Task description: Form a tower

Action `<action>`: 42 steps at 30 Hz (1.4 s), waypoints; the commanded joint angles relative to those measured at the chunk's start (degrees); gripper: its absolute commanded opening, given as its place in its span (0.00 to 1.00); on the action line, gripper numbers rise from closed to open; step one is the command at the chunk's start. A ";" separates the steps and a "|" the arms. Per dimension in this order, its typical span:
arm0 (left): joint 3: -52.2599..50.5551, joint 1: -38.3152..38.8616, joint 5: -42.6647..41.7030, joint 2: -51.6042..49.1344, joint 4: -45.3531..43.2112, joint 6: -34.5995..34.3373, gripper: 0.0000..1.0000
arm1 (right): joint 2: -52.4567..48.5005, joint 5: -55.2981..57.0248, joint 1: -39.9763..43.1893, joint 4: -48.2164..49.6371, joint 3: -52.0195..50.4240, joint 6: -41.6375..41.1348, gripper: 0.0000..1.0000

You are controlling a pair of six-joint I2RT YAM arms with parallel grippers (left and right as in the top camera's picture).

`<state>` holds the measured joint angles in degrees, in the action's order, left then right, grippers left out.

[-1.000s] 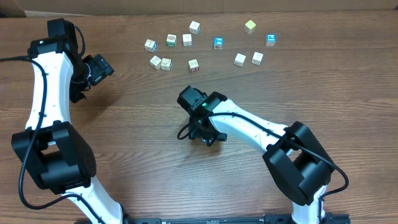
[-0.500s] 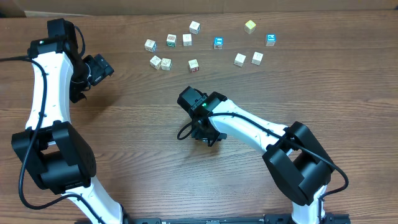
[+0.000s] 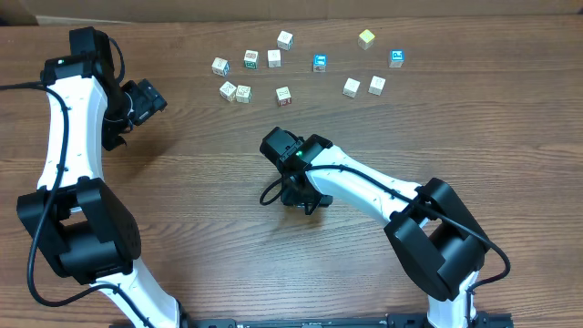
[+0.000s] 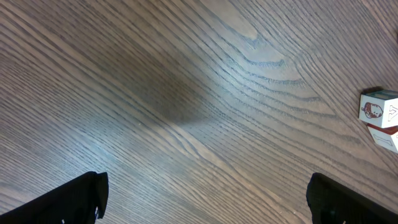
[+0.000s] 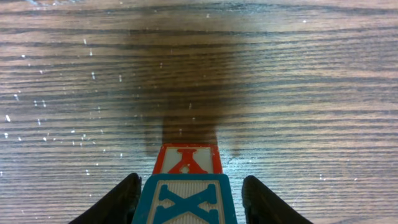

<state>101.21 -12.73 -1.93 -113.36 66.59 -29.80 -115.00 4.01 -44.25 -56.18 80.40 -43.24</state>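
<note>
In the right wrist view the tower (image 5: 187, 180) stands on the wood: a cube with a cyan-blue X face (image 5: 186, 202) on top of a cube with a red X face (image 5: 186, 160). My right gripper (image 5: 189, 190) straddles the top cube with its jaws open. The right finger (image 5: 264, 202) shows a clear gap and the left finger (image 5: 121, 202) sits very close to the cube's edge. From overhead the right gripper (image 3: 296, 194) hides the tower. My left gripper (image 4: 205, 199) is open and empty over bare wood, at the far left (image 3: 146, 100).
Several loose cubes lie along the table's far side, from a pale one (image 3: 219, 66) to a cyan-faced one (image 3: 396, 57). A cube with a red face (image 4: 379, 109) shows at the right edge of the left wrist view. A cardboard edge runs along the back.
The right gripper's head has shifted very slightly over the same spot. The left arm and the loose cubes have not moved.
</note>
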 commanded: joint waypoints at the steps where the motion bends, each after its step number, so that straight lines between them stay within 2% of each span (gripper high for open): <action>1: 1.07 0.39 -0.02 1.29 0.00 0.68 1.00 | -0.31 0.61 -0.11 -0.02 0.13 0.09 0.50; 9: 1.07 0.39 0.00 1.29 0.00 0.68 0.99 | -0.31 0.61 -0.04 -1.66 3.30 0.26 0.50; 15: 1.07 0.39 0.00 1.29 0.00 0.68 1.00 | -0.31 0.61 -0.04 -2.19 3.69 0.26 0.37; 20: 1.07 0.39 0.00 1.29 0.00 0.68 1.00 | -0.31 0.61 -0.04 -2.23 3.69 0.26 0.38; 30: 1.07 0.39 0.00 1.29 0.00 0.68 1.00 | -0.31 0.63 -0.04 -2.58 3.69 0.26 0.49; 37: 1.07 0.39 -0.02 1.29 0.00 0.68 1.00 | -0.31 0.63 -0.04 -3.23 4.98 0.26 0.47; 39: 1.07 0.39 0.00 1.29 0.00 0.68 1.00 | -0.31 0.63 -0.04 -3.74 5.33 0.26 0.41; 42: 1.07 0.39 0.00 1.29 0.00 0.68 1.00 | -0.31 0.63 -0.04 -4.00 5.53 0.28 0.39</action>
<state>101.21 -12.73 -1.93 -113.36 66.59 -29.80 -115.00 4.01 -44.25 -60.07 84.01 -43.05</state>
